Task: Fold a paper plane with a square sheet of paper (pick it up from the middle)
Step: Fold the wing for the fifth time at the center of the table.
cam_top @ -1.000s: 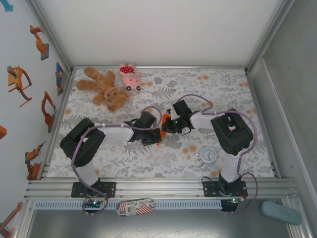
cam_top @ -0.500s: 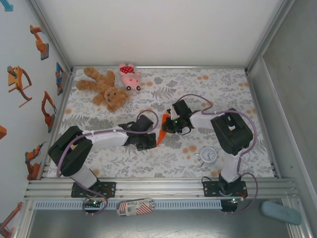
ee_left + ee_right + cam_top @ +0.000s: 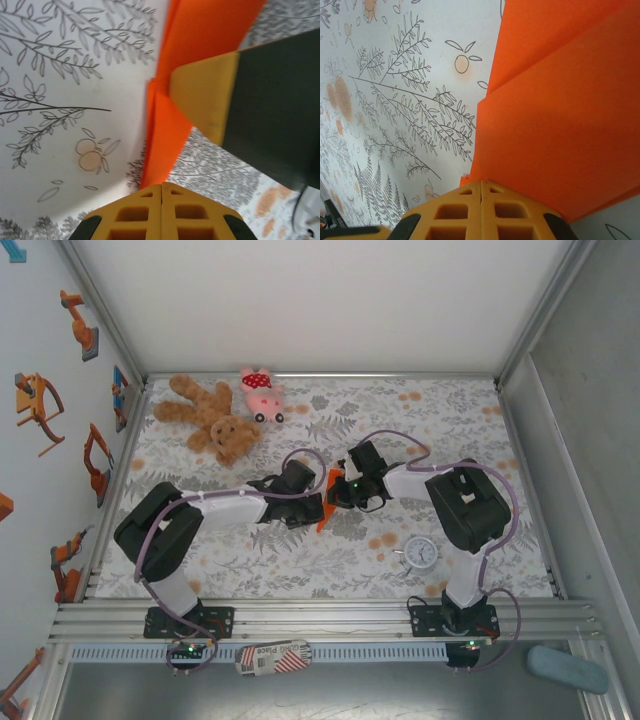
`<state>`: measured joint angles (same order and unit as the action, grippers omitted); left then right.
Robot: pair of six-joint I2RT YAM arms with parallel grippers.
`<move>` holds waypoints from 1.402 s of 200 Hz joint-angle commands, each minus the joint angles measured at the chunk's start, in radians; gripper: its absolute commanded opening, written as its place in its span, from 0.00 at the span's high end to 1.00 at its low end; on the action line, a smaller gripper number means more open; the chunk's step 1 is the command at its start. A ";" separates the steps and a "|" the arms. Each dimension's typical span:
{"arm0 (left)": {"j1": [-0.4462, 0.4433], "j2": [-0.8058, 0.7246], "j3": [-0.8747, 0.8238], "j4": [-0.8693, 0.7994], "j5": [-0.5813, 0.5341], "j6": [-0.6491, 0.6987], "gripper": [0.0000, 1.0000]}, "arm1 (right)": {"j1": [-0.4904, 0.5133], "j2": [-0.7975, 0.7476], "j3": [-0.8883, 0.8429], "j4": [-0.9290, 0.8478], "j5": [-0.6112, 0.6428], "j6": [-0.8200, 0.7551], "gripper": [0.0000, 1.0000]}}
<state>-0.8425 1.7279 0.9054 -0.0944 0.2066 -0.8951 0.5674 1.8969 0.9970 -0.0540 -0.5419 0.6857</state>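
Top external: folded orange paper (image 3: 322, 517) at mid-table on the floral cloth (image 3: 300, 560), lodged between left gripper (image 3: 314, 508) and right gripper (image 3: 337, 500), close against both tips. Narrow from up here, pointed end toward the near edge. Too small at this range to tell flat from tilted.

Left wrist: left gripper's yellow fingers (image 3: 130, 215) pressed together, no gap at the seam. Shut, with nothing seen pinched between them. Tips right at the lower point of the paper, layered folds running up and away. Right gripper's yellow finger pad (image 3: 205, 95) over the same paper.

Right wrist: much the same. Fingers (image 3: 520, 215) closed tight along the seam, tips at the paper's edge, stacked layers face-on above. Cannot tell whether pressing down or merely touching.

At the far left of the table, well apart from all this: brown teddy bear (image 3: 215, 420) and pink plush pig (image 3: 262, 393). Nearer the right arm's base — small white clock (image 3: 421, 552).
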 commanded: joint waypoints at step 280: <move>0.003 -0.021 0.057 0.030 0.054 0.047 0.94 | -0.040 0.083 0.212 -0.325 0.198 -0.210 1.00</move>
<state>-0.8383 1.7195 0.9230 -0.1081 0.2424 -0.8722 0.5312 1.9598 1.2160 -0.3546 -0.3508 0.4850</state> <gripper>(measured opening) 0.058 0.050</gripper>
